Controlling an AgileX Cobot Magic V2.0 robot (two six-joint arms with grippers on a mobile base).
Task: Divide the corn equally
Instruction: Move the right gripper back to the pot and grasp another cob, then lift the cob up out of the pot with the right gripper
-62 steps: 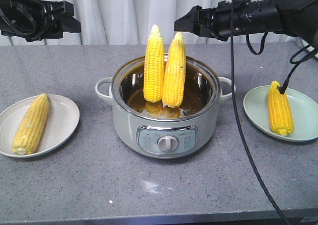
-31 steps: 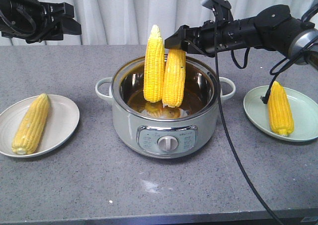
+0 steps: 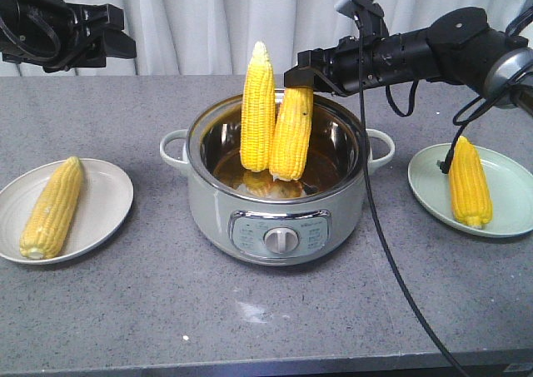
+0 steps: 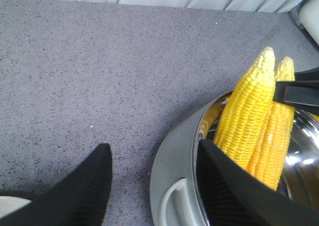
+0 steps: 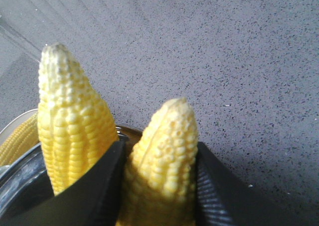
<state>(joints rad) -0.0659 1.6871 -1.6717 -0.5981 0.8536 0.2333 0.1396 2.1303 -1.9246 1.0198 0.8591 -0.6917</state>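
Plain from front and right wrist: right gripper [image 5: 158, 148] pinching shorter cob [image 3: 291, 140]; axis near-upright, tip skyward. Left gripper [image 4: 153, 148] spread.

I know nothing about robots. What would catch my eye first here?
Two yellow corn cobs stand on end in the steel pot mid-table: the taller cob free, the shorter cob pinched near its tip by the right pincer. The left cob lies flat on the left plate, the right cob on the right plate.
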